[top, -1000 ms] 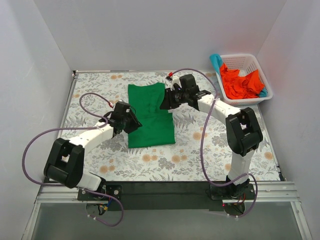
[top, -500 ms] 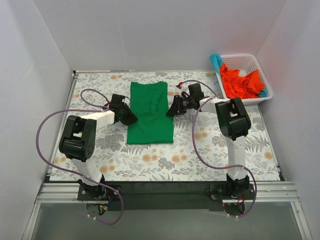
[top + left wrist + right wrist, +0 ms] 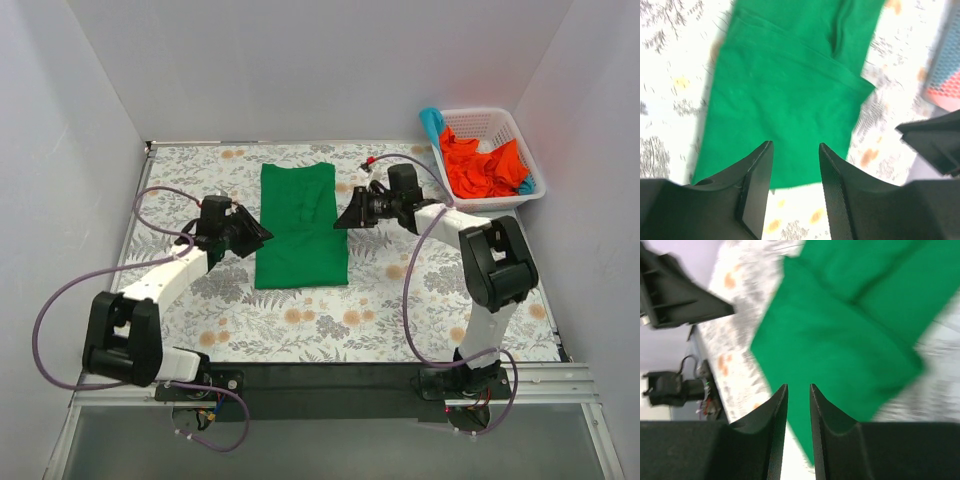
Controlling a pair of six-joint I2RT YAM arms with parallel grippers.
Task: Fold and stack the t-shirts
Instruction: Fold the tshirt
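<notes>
From above, the green t-shirt (image 3: 300, 225) lies flat on the flowered table (image 3: 330, 320), about midway between the left and right edges and nearer to the far edge than to the near one. It is already a long narrow rectangle, with its long sides running from far to near. The left gripper (image 3: 262, 236) is low, just beside its left side, and the right gripper (image 3: 340, 222) is just beside its right side. Neither one holds cloth.

The white basket (image 3: 532, 197) stands in the far right corner. It holds a loose heap of orange-red t-shirts (image 3: 480, 165), and a teal-blue t-shirt (image 3: 432, 122) hangs over its far left rim.

In the left wrist view, the left gripper (image 3: 795, 146) has its jaws moderately apart with nothing between them. They point at the green t-shirt (image 3: 785, 95) below, where a folded layer makes a clear step across the cloth.

In the right wrist view, the right gripper (image 3: 798, 386) has its jaws only a narrow slit apart, and they are also empty. The cloth under them is blurred.

I judge the shirt to be light, soft and limp. It will sag and drag when lifted, and a fold can slip open. A good hold would be a pinch through all layers at the two corners of one short end, one gripper on each, so that the end can be carried over evenly. The shirts in the basket are tangled, so pulling one may bring another with it.
</notes>
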